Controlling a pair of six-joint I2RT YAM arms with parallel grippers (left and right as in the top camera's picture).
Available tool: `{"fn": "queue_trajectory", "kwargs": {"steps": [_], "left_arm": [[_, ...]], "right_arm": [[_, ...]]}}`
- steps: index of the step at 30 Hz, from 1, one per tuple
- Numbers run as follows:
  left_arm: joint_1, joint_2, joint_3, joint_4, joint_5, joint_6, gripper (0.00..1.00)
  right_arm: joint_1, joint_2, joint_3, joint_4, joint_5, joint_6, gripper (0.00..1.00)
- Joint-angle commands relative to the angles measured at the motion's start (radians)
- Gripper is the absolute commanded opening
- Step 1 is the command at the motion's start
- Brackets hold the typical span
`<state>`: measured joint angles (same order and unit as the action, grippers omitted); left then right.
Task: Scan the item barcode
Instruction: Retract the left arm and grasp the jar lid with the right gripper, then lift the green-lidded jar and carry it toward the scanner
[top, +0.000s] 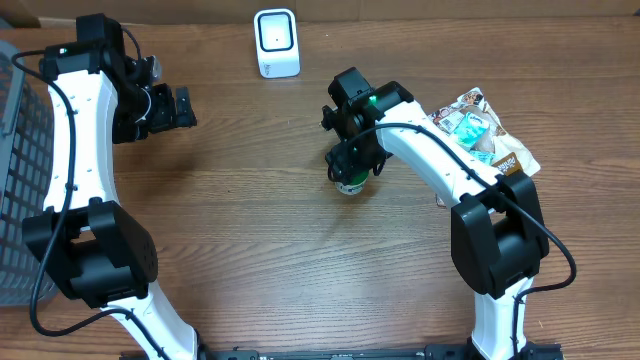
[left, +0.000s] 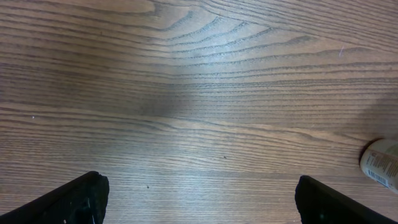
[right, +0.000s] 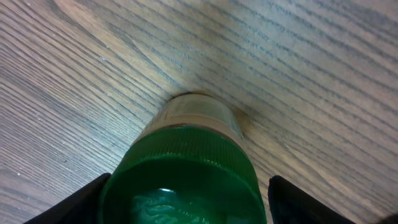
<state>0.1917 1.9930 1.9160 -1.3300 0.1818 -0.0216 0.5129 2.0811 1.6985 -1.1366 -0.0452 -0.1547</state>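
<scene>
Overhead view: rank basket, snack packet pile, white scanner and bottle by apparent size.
Grey basket, though cropped
Snack packet pile
White scanner
Bottle, mostly hidden under the right gripper, so unsure

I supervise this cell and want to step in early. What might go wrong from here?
1. The right gripper straddles the ribbed green cap of the small upright bottle, and the cap sits closer to one finger, so closing may nudge and tip it.
2. Held by the cap alone, the bottle could slip on the way to the white box-shaped scanner.
3. Its printed label faces the left arm, so the scanner may miss the barcode without a turn.
</scene>
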Motion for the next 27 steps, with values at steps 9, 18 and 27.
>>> {"fn": "queue_trajectory", "kwargs": {"steps": [9, 18, 27], "left_arm": [[-0.003, -0.025, 0.018, 0.003, -0.009, 0.022, 1.0], [-0.003, -0.025, 0.018, 0.004, -0.009, 0.022, 1.0], [-0.003, -0.025, 0.018, 0.003, -0.009, 0.022, 0.99]], "right_arm": [[-0.005, 0.006, -0.004, 0.005, -0.002, 0.068, 0.5], [-0.005, 0.006, 0.084, -0.055, -0.071, 0.118, 0.3], [-0.021, 0.006, 0.356, -0.254, -0.317, 0.129, 0.24]]}}
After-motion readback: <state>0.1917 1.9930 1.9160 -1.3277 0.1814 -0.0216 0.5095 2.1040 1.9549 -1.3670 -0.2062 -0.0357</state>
